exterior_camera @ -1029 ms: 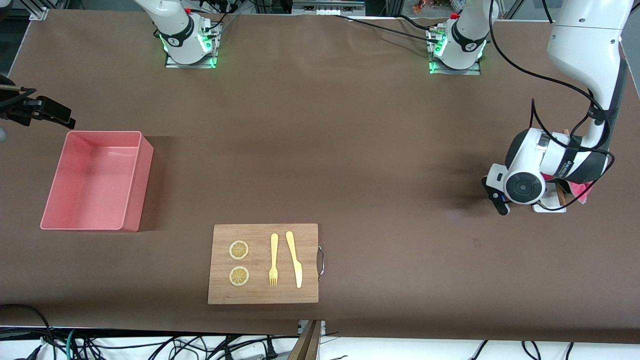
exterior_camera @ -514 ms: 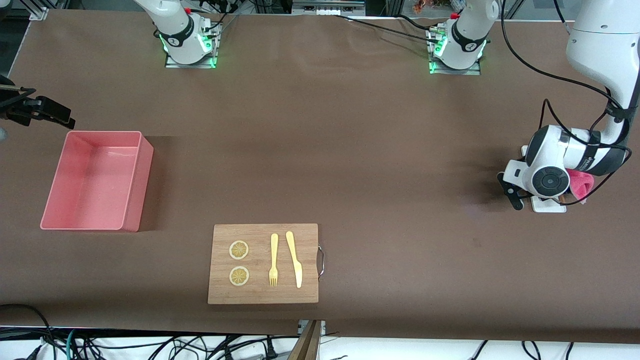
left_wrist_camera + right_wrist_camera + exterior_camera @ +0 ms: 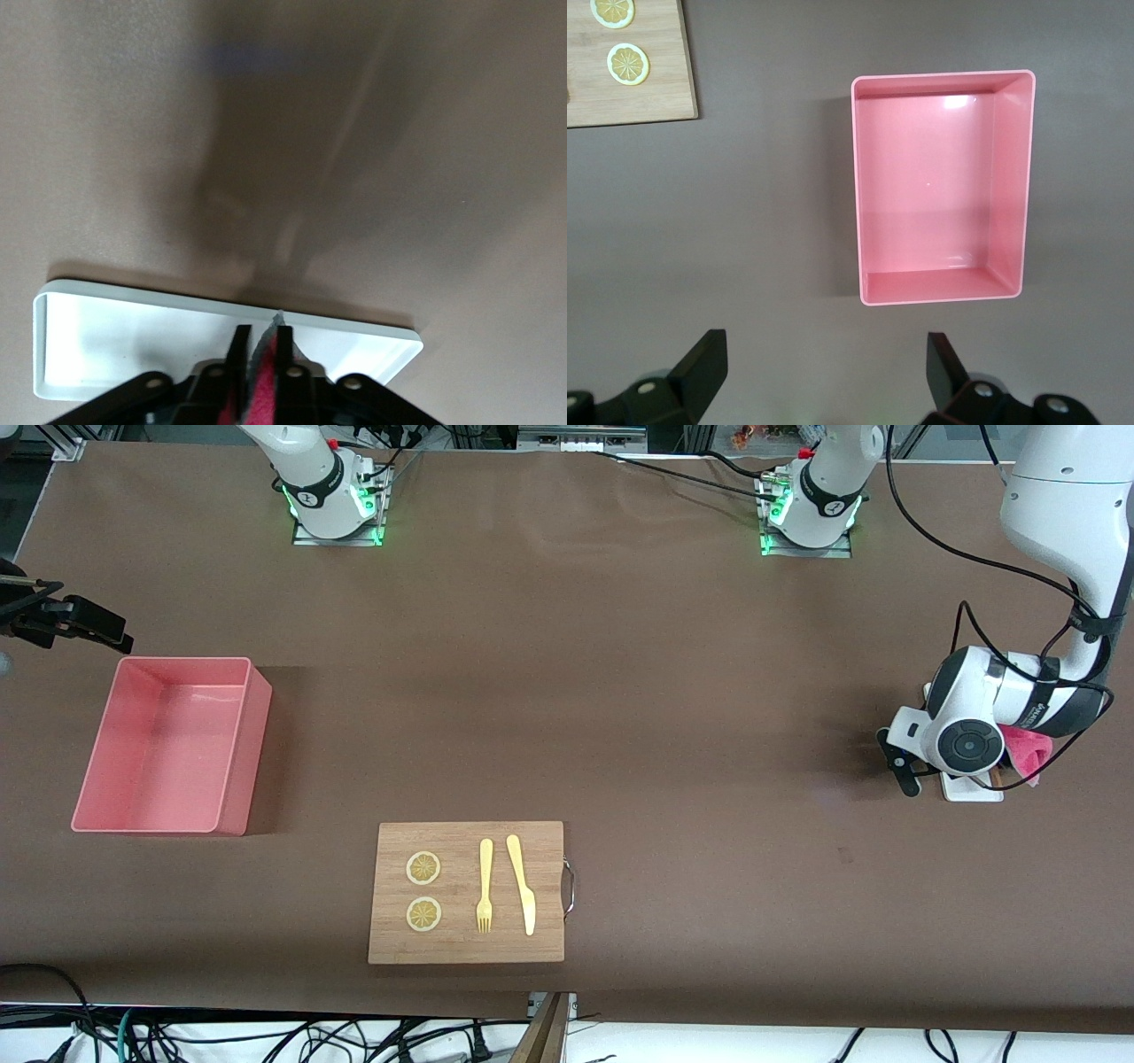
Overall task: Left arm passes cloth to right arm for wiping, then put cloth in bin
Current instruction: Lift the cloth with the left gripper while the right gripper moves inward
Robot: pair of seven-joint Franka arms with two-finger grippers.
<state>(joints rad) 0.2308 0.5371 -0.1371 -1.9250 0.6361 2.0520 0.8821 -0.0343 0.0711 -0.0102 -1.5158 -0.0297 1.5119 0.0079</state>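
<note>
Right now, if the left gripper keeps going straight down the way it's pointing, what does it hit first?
Probably the white tray. The left gripper, shut on the cloth, points down at the tray's rim, the cloth's edge leading; the gap between them is unclear.

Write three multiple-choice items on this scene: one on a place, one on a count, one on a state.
1. Where is the cloth?
A. in the bin
B. between the left gripper's fingers, over the white tray
C. on the cutting board

2. How many lemon slices lie on the cutting board?
A. one
B. two
C. four

3. How is the right gripper?
A. open, holding nothing
B. shut on the cloth
C. shut on a fork

Answers:
1 B: the left gripper pinches it above the white tray.
2 B: two slices beside the fork.
3 A: its fingers stand wide apart above the bin.
</note>
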